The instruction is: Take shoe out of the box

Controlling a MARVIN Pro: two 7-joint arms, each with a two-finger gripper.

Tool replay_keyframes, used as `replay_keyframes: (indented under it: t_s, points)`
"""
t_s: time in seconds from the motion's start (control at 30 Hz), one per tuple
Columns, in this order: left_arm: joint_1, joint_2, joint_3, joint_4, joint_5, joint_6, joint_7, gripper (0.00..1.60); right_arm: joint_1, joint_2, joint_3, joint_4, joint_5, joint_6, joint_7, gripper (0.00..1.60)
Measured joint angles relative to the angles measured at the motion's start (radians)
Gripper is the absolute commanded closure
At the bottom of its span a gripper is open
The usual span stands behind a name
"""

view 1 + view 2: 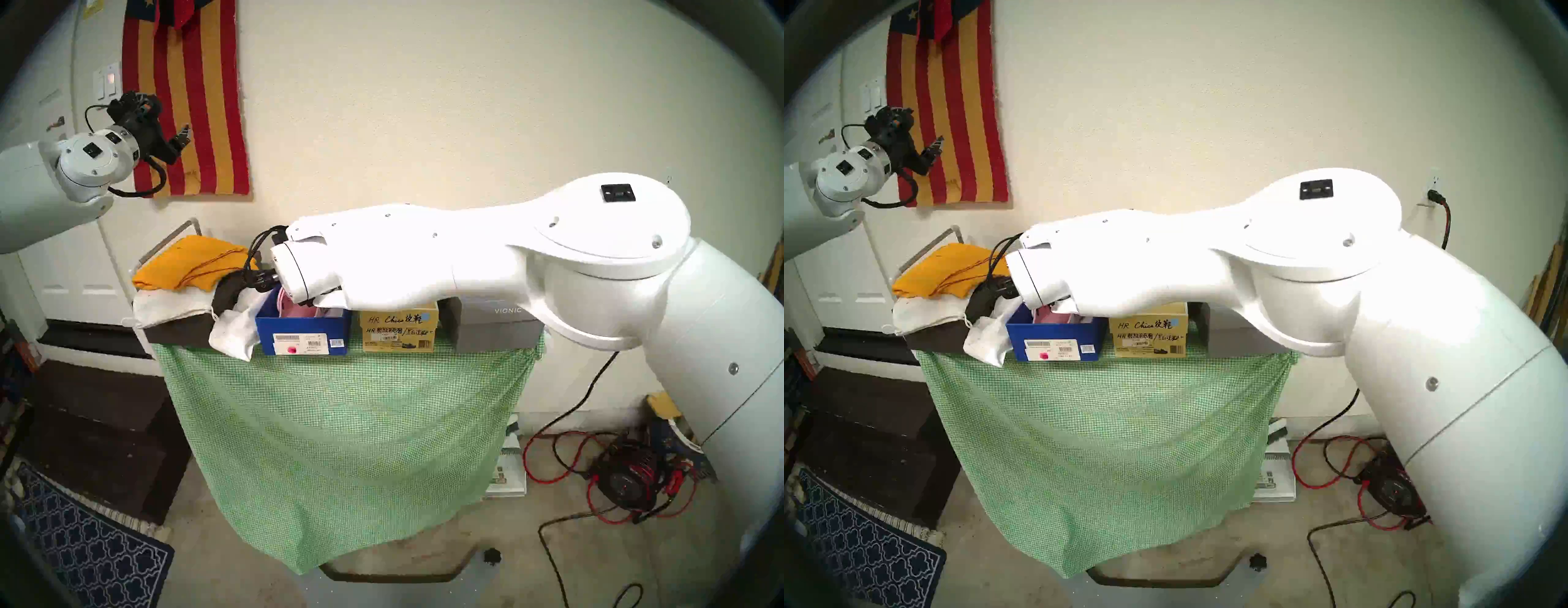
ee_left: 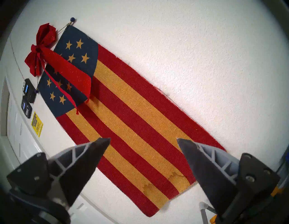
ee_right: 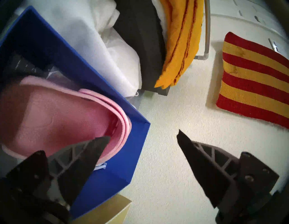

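1. Showing, only in the right wrist view, the right gripper (image 3: 143, 139) with jaws spread and empty, one finger (image 3: 87, 154) over the pink shoe (image 3: 51, 118), the other beyond the box wall over bare wall; hiding that gripper behind the right arm (image 1: 424, 259) in both head views.
2. Showing, only in the left wrist view, the left gripper (image 2: 143, 143) with jaws released, holding nothing, aimed at the flag (image 2: 137, 118) with its stars and red bow (image 2: 40, 47); appearing small and raised at upper left in the head view (image 1: 180, 140).
3. Sitting upright near the desk's front edge, the box (image 1: 303, 333) holding the shoe (image 1: 292, 308) inside, between white cloth (image 1: 233, 335) and a tan box (image 1: 399, 329).
4. Draping over the desk, a green checked cloth (image 1: 339, 446); resting at left, a yellow cloth (image 1: 191, 263); lying on the floor, a patterned rug (image 1: 93, 547) and red cables (image 1: 551, 458).
5. Reading "VIONIC" on the grey box (image 1: 496, 325); "HR Chico" handwritten on the tan box, the rest too small; barcode labels and a pink dot on the box front, print illegible.
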Motion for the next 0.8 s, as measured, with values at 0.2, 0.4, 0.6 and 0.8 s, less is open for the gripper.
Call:
replay_keyframes:
  t_s: [0.2, 0.4, 0.6, 0.8]
  points:
    - [0.000, 0.000, 0.000, 0.000, 0.000, 0.000, 0.000, 0.00, -0.031, 0.014, 0.019, 0.041, 0.015, -0.034, -0.030, 0.00]
    - [0.000, 0.000, 0.000, 0.000, 0.000, 0.000, 0.000, 0.00, -0.071, -0.005, 0.022, 0.130, 0.021, -0.090, -0.045, 0.00]
    - [0.000, 0.000, 0.000, 0.000, 0.000, 0.000, 0.000, 0.00, -0.102, -0.039, 0.019, 0.213, 0.023, -0.147, -0.045, 0.00]
    - [0.000, 0.000, 0.000, 0.000, 0.000, 0.000, 0.000, 0.00, -0.125, -0.091, 0.003, 0.313, 0.014, -0.204, -0.022, 0.00]
